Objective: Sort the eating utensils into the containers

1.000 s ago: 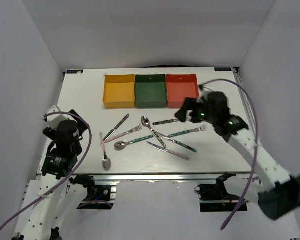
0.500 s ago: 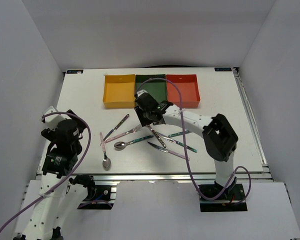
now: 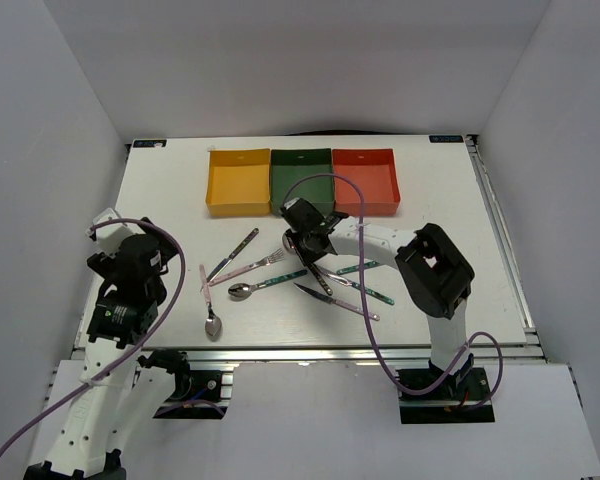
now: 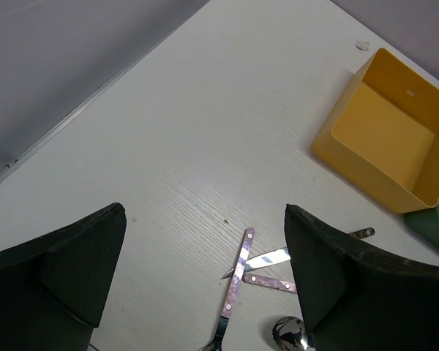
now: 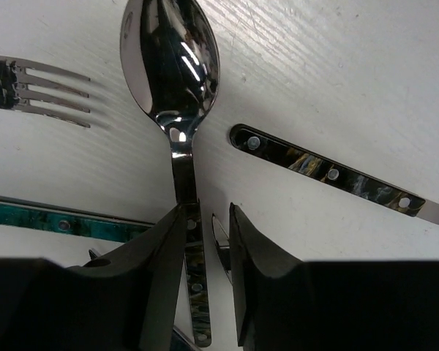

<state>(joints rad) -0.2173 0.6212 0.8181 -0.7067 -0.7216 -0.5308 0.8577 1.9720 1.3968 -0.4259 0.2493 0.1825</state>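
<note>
At worktop [image 3: 430, 200] centre | right hand [image 5: 206, 219] straddling spoon [image 5: 170, 66] handle, cannot tell if grasping | left hand [image 4: 205, 219] hanging released

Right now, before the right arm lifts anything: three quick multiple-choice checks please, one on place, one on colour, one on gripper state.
1. The right gripper has its fingers either side of:
A. the handle of a spoon
B. a fork's tines
C. a bin wall

2. The middle bin is:
A. yellow
B. dark green
C. red-orange

3. The left gripper is:
A. shut on a knife
B. shut on a fork
C. open, holding nothing

Answers:
1 A: the right wrist view shows the spoon's stem running down between the two fingers.
2 B: from above, it sits between the yellow bin and the red-orange bin.
3 C: its fingers stand wide apart and grip nothing.
</note>
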